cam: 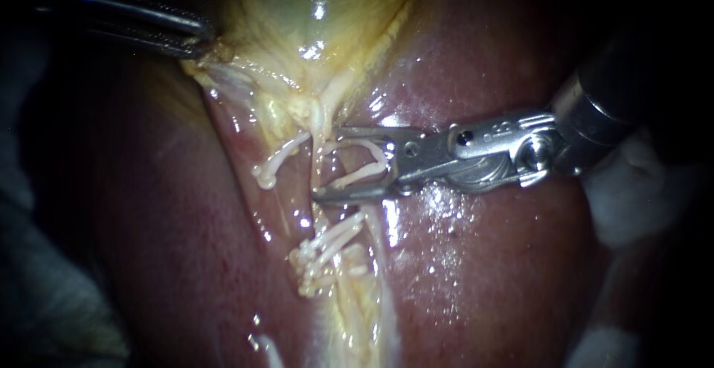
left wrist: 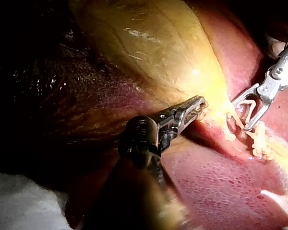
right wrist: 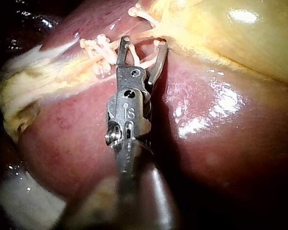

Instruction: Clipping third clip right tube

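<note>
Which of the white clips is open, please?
The clip in the right instrument, legs spread; the single clip beside it and the cluster below are closed.

**Wet Tissue, Bright Metal**

The dark red liver [cam: 483, 279] is seen smooth, wet and glossy; the pale yellow gallbladder [cam: 297, 11] is likewise slick, with faint fibrous streaks. The silver tool of the right instrument [cam: 327, 162] is formed of polished, reflective metal. The white V-shaped clip [cam: 364, 161] and the closed white clips [cam: 327, 253] are rendered in smooth plastic. White cloth [cam: 632, 204] beside the liver looks soft and matt.
</note>
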`<state>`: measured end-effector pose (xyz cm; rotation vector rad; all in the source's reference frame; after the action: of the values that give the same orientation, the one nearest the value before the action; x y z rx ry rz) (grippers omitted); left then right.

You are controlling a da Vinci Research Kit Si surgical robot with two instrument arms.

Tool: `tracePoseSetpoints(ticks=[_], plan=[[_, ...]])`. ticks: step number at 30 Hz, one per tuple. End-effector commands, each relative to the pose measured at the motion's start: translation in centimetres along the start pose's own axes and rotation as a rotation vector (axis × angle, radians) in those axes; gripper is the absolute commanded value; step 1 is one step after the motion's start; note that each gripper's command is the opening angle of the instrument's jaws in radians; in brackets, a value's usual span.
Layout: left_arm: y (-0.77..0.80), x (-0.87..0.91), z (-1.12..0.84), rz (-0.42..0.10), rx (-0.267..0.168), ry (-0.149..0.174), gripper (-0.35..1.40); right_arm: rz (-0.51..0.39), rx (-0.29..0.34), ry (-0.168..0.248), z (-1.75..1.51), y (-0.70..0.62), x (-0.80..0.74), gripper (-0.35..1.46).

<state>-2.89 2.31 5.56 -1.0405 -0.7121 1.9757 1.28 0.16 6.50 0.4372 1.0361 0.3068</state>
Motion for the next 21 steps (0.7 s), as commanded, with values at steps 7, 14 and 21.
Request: tracePoseSetpoints(ticks=[7, 14, 21], plan=[[0.0, 0.0, 0.0, 0.0, 0.0, 0.0, -0.35, 0.016, 0.015, 0.002, -0.26, -0.08, 0.0, 0.48], [0.0, 0.0, -0.01, 0.0, -0.001, 0.0, -0.35, 0.064, 0.031, 0.034, -0.59, -0.07, 0.05, 0.48], [0.0, 0.0, -0.01, 0.0, -0.001, 0.0, -0.35, 0.103, 0.074, 0.052, -0.75, -0.07, 0.1, 0.47]])
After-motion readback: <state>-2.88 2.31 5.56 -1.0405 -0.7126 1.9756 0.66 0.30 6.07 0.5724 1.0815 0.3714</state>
